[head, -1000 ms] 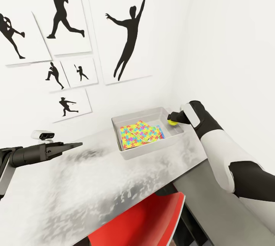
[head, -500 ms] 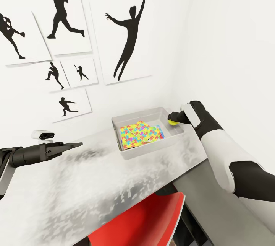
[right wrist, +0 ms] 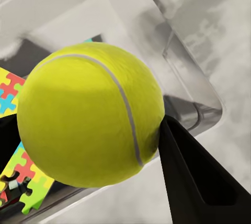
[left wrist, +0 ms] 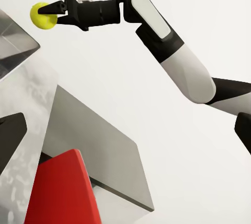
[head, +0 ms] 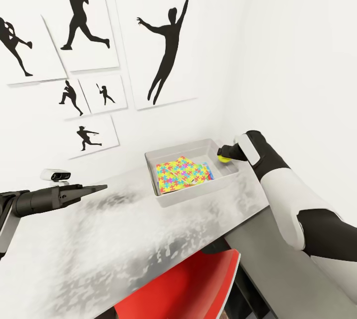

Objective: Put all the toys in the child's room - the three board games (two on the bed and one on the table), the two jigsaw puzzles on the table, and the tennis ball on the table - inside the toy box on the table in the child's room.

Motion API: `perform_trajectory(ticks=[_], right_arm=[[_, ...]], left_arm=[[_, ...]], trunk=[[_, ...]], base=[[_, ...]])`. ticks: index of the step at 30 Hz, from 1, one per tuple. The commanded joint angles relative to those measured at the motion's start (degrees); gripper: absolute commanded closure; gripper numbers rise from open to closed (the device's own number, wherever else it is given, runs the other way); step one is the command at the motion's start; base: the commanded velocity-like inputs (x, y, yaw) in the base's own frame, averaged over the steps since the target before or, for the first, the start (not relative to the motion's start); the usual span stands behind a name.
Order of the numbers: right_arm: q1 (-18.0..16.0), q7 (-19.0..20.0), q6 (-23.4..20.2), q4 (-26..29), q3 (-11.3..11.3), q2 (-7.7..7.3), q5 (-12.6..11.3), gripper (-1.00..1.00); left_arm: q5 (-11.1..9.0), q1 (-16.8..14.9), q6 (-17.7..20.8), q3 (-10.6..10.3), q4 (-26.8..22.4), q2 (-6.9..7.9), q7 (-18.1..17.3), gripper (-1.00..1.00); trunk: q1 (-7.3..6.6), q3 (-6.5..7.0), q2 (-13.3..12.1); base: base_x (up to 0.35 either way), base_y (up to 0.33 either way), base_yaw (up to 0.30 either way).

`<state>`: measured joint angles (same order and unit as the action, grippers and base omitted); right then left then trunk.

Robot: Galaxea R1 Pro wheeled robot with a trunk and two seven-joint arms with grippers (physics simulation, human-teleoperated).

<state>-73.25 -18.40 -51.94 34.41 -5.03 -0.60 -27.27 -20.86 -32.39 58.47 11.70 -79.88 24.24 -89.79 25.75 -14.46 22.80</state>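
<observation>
Tennis ball (head: pixel 224 159) pinched in right pincer (head: pixel 222 155), seemingly above toy box (head: pixel 171 197).

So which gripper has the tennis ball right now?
The right gripper, shut on the tennis ball above the toy box; the left gripper carries nothing.

The toy box (head: pixel 173 197) sits at the back of the bench (head: pixel 124 239), close to the wall. Its open top is free from above, though puzzle sheets (head: pixel 181 174) cover much of its floor. Over its right rim the right gripper (head: pixel 224 156) hangs with a tennis ball (head: pixel 224 159) between the jaws. The bench between the box and the left gripper (head: pixel 96 188) is bare. A red chair (head: pixel 188 287) stands at the near edge.
</observation>
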Motion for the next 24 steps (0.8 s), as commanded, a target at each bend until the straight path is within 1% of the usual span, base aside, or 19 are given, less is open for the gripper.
perform_trajectory(ticks=[1,19,24], right_arm=[[-0.05,-0.64,-0.12,0.05,-0.37,-0.05,-0.76,1.0],[-0.02,-0.54,0.08,0.05,-0.82,-0.11,-0.76,1.0],[0.03,-0.43,0.02,0.05,-0.66,-0.18,-0.76,1.0]], left_arm=[[0.03,-0.04,0.6,-0.01,-0.02,0.02,-0.21,-1.0],[0.03,-0.04,0.6,-0.01,-0.02,0.02,-0.21,-1.0],[0.03,-0.04,0.6,-0.01,-0.02,0.02,-0.21,-1.0]], trunk=[[0.03,-0.11,0.11],[0.03,-0.11,0.11],[0.03,-0.2,0.11]], base=[[0.0,0.0,0.0],[0.0,0.0,0.0],[0.0,0.0,0.018]])
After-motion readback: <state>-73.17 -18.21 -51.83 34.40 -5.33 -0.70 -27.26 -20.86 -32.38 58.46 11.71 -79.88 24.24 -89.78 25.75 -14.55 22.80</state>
